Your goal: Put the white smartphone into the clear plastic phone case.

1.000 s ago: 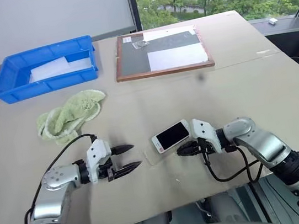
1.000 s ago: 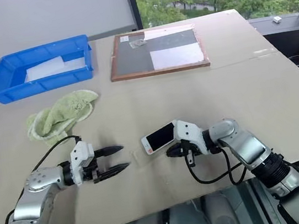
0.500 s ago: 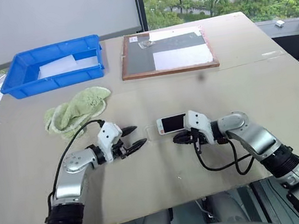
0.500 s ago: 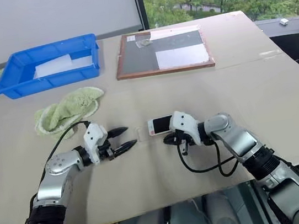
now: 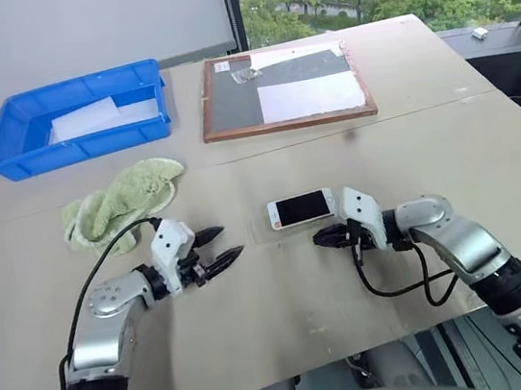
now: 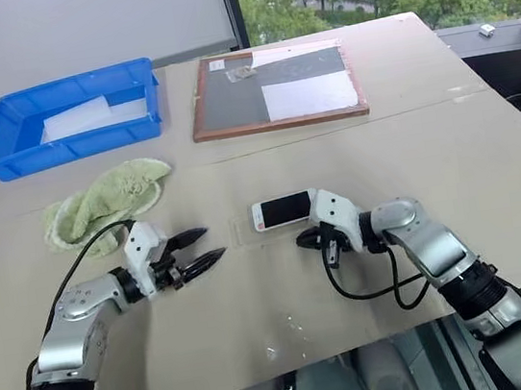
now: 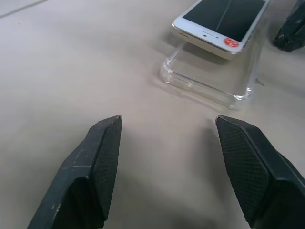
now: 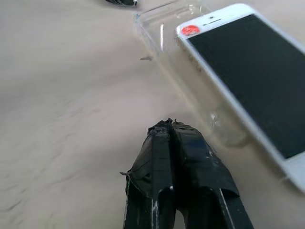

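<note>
The white smartphone [image 5: 301,208] lies screen up on the table [image 5: 427,133], partly over the clear plastic phone case [image 7: 209,78], which sits flat beneath it and juts out toward the robot's left. The phone's end with the red dot rides on top of the case rim, not seated inside.

The left gripper [image 5: 221,246] hovers low over the table to the left of the case, its 2 fingers [image 7: 95,167] spread apart and empty, pointing at the case's near end with a gap of bare table between.

The right gripper [image 5: 325,237] sits just beside the phone's near edge, its fingers pressed together, grasping nothing, apart from the case.
</note>
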Robot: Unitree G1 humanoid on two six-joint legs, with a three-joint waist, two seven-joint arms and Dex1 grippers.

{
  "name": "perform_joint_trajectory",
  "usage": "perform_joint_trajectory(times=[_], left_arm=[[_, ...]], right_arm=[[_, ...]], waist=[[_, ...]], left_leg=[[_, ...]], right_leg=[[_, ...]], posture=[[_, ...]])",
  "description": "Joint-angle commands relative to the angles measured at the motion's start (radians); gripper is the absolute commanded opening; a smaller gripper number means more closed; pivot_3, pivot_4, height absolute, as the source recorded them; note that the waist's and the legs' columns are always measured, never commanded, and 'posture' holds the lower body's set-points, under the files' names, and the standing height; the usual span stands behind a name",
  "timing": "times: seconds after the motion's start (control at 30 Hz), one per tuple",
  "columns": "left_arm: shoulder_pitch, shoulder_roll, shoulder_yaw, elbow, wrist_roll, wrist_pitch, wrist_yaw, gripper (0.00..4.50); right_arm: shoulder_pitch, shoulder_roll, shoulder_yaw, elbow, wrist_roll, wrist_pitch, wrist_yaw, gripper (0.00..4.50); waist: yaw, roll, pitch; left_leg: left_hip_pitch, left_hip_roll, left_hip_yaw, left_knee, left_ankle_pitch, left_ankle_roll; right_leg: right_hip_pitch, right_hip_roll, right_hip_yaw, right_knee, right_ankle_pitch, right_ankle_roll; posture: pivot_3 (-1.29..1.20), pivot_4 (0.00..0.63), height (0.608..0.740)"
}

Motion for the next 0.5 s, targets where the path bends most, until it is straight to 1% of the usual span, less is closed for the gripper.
perform_joint_trajectory(times=[0.03, 0.07, 0.1, 0.17, 0.23, 0.37, 0.4, 0.5], left_arm=[[0.047, -0.013, 0.02, -0.062, -0.072, 0.052, -0.018, 3.22], [0.05, -0.018, 0.04, -0.085, -0.106, 0.064, -0.02, 3.22], [0.053, -0.018, 0.056, -0.104, -0.136, 0.074, -0.026, 3.22], [0.065, -0.005, 0.081, -0.141, -0.184, 0.093, -0.05, 3.22], [0.078, 0.019, 0.093, -0.166, -0.2, 0.094, -0.083, 3.22], [0.074, 0.052, 0.11, -0.176, -0.205, 0.096, -0.11, 3.22], [0.072, 0.056, 0.112, -0.178, -0.205, 0.098, -0.11, 3.22], [0.078, 0.069, 0.109, -0.193, -0.194, 0.086, -0.121, 3.22]], right_arm=[[0.003, -0.009, -0.054, -0.096, 0.064, 0.023, 0.017, 0.06], [-0.004, -0.007, -0.079, -0.114, 0.082, 0.03, 0.008, 0.48], [-0.013, -0.012, -0.096, -0.13, 0.093, 0.035, 0.006, 0.6], [-0.034, -0.028, -0.114, -0.145, 0.087, 0.03, -0.004, 1.35], [-0.069, -0.046, -0.11, -0.128, 0.058, 0.014, -0.006, 2.3], [-0.172, -0.042, -0.065, -0.011, 0.003, -0.024, 0.002, 4.31], [-0.197, -0.034, -0.054, 0.028, -0.019, -0.04, -0.006, 4.49], [-0.269, -0.017, -0.001, 0.165, -0.088, -0.11, 0.012, 4.49]], waist=[[-0.002, 0.0, 0.0], [-0.001, 0.0, 0.0], [0.0, -0.001, 0.001], [0.002, -0.003, 0.003], [0.003, -0.006, 0.005], [0.004, -0.006, 0.005], [0.004, -0.006, 0.005], [0.003, -0.006, 0.006]], left_leg=[[0.0, 0.0, 0.0, -0.001, 0.0, 0.0], [0.0, 0.0, 0.0, -0.001, 0.0, 0.0], [0.0, 0.0, 0.0, -0.001, 0.0, 0.0], [-0.001, 0.0, 0.0, -0.001, 0.0, 0.0], [-0.001, 0.0, 0.0, -0.001, 0.0, 0.0], [0.0, 0.0, 0.0, -0.001, 0.0, 0.0], [0.0, 0.0, 0.0, -0.001, 0.0, 0.0], [0.0, 0.0, 0.0, -0.001, 0.0, 0.0]], right_leg=[[0.0, 0.0, 0.0, 0.0, 0.0, 0.001], [0.0, 0.0, 0.0, 0.0, 0.001, 0.002], [-0.001, 0.0, 0.0, 0.0, 0.001, 0.003], [-0.001, 0.0, 0.0, 0.0, 0.0, 0.002], [-0.001, 0.0, -0.001, 0.0, -0.001, 0.0], [-0.001, 0.0, -0.001, 0.0, -0.002, 0.0], [-0.001, 0.0, -0.001, 0.0, -0.002, 0.0], [-0.001, 0.0, -0.001, 0.0, -0.001, 0.0]], posture=[[0.0, 0.15, 0.74], [0.0, 0.15, 0.74], [0.0, 0.15, 0.74], [0.0, 0.15, 0.74], [0.0, 0.15, 0.74], [0.0, 0.15, 0.74], [0.0, 0.15, 0.74], [0.0, 0.15, 0.74]])
